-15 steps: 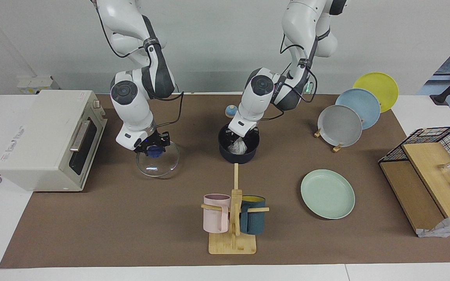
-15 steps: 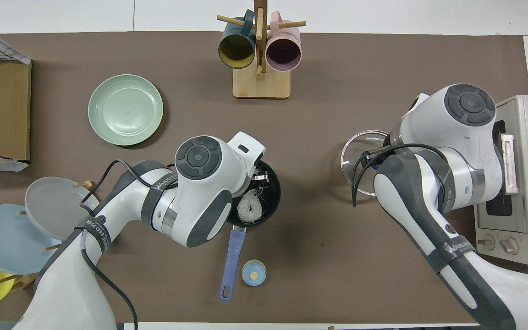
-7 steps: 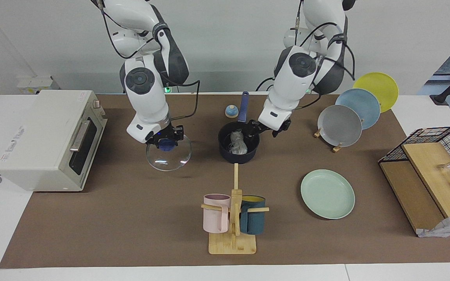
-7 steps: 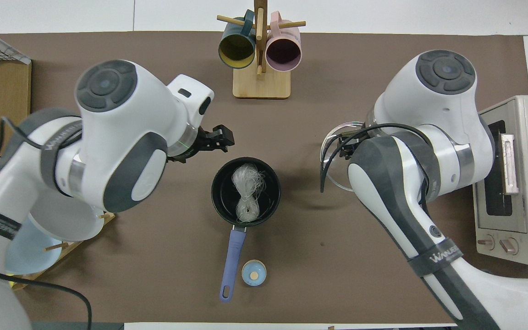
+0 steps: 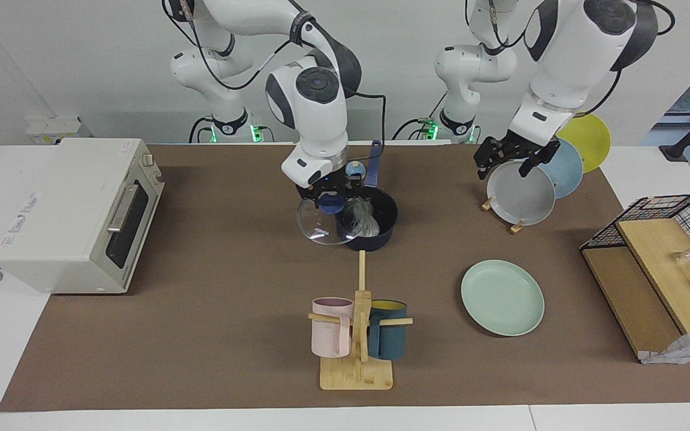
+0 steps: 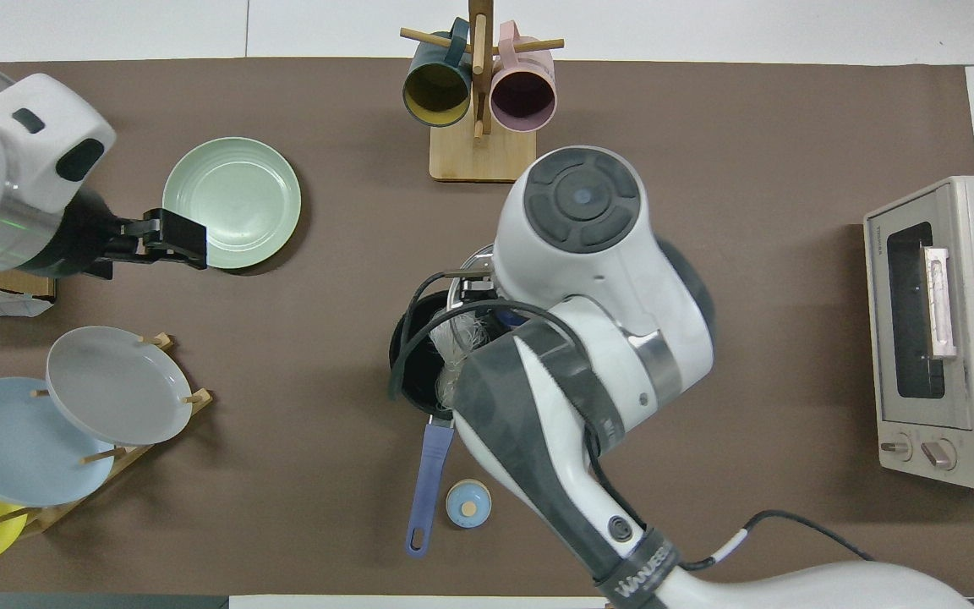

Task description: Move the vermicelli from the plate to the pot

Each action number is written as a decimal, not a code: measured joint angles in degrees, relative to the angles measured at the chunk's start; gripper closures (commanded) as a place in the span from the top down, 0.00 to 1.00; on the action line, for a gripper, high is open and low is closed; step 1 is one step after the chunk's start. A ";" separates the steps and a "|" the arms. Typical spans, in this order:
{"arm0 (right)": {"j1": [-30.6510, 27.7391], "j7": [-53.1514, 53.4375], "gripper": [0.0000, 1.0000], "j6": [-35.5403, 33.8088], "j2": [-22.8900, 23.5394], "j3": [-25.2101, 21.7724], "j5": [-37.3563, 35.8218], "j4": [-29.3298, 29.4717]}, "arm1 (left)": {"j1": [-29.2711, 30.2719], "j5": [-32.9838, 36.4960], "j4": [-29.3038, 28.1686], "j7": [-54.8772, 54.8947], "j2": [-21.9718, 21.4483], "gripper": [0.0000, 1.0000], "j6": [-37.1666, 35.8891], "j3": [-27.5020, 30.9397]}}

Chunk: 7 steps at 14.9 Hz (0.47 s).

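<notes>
The vermicelli, a whitish glassy clump, lies inside the dark navy pot, whose blue handle points toward the robots. The mint-green plate lies bare toward the left arm's end of the table. My left gripper is open and holds nothing, raised near the edge of the mint-green plate. My right gripper is shut on the blue knob of a glass lid, held tilted over the pot's rim on the right arm's side. From overhead the right arm hides much of the pot.
A toaster oven stands at the right arm's end. A wooden mug rack with two mugs is farther from the robots than the pot. Grey, light-blue and yellow plates stand in a rack, with a wire basket beside them. A small blue cap lies by the pot handle.
The left gripper opened, left the vermicelli in the pot, then rose and swung away toward the mint-green plate. The right arm carried the glass lid from beside the oven to the pot.
</notes>
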 measured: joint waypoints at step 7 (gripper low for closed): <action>6.27 6.87 0.23 2.32 4.89 -0.02 -2.51 1.12 | 0.31 1.65 -4.54 1.03 -2.98 1.00 -0.48 -0.74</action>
